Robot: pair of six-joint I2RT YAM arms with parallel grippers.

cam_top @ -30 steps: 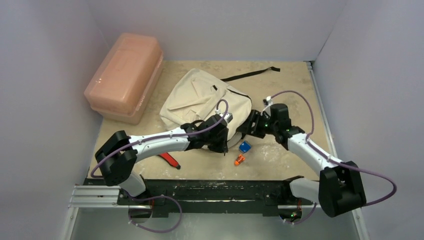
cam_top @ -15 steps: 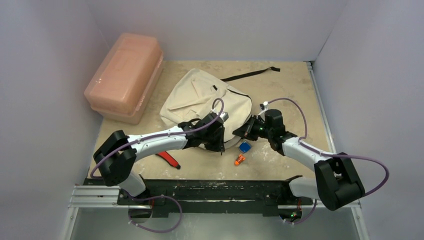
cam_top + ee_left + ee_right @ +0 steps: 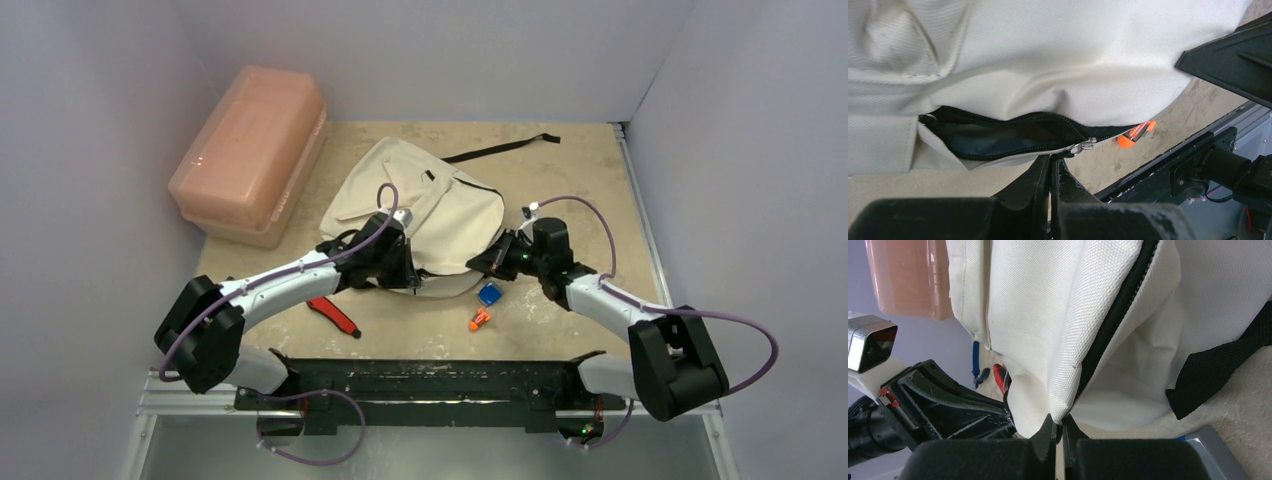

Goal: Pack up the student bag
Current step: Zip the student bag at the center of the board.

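left hand (image 3: pixel 1053 160) leftward; orange piece (image 3: pixel 481 320) beside bag (image 3: pixel 440 200)

Setting: a robot lab test cell, not a lived-in room.

Evidence:
- Plain pale wall panels (image 3: pixel 90 150) box in the table (image 3: pixel 580 160) on three sides. There is no furniture or decoration.
- The beige table top is scuffed and stained.
- The left arm (image 3: pixel 300 278) and right arm (image 3: pixel 612 300) stand on a black base plate (image 3: pixel 430 378). The plate is fixed to an aluminium rail (image 3: pixel 170 395) at the near edge.
- Purple cables (image 3: pixel 575 198) run exposed along both arms.
- A small camera module (image 3: pixel 868 347) sits on one wrist.
- Test props are laid out: the student bag (image 3: pixel 420 200) and a pink plastic box (image 3: pixel 250 150).
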